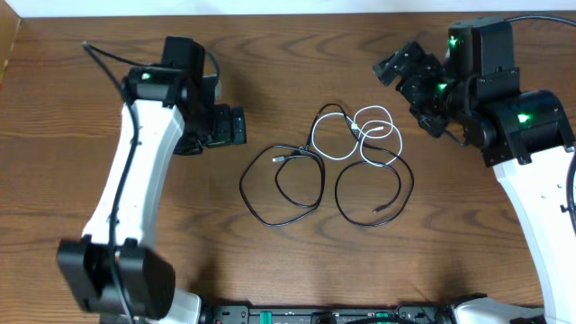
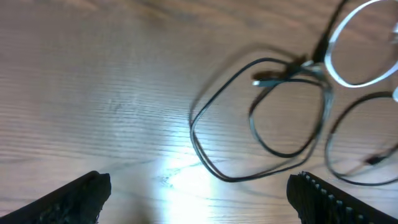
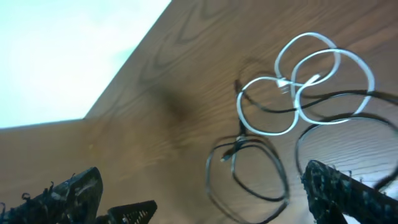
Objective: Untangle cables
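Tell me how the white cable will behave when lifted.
Probably floppy: the white cable lies in thin, loose loops, so it should sag and uncoil. Likely light. It may drag along the black cables that cross it.

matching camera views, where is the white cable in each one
overhead: white cable, centre, slightly right
left wrist: top right corner, cut by the edge
right wrist: upper right, overlapping loops
shared landmark: the black cable loop with a plug inside it

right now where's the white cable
In the overhead view, the thin white looped cable sits mid-table, nearer the right arm, crossing the thin black cable loop below it.
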Controlling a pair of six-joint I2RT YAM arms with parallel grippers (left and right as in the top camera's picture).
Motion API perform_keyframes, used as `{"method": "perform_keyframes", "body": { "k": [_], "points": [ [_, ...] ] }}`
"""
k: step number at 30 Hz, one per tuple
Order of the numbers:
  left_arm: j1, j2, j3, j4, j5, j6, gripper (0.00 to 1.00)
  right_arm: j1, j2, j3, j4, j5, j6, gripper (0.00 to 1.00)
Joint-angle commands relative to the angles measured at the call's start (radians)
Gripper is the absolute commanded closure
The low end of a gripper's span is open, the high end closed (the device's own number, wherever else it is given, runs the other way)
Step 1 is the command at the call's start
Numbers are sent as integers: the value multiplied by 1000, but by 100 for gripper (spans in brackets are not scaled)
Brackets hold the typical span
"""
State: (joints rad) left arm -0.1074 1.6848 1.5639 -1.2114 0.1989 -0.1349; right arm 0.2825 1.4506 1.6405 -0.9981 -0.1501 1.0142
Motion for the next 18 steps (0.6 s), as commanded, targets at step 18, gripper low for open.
{"method": "perform_keyframes", "body": {
  "k": [18],
  "points": [
    [-75, 356, -21, 74, -35, 64, 5, -306, 8, -1, -200, 444, -238, 1]
  ]
}}
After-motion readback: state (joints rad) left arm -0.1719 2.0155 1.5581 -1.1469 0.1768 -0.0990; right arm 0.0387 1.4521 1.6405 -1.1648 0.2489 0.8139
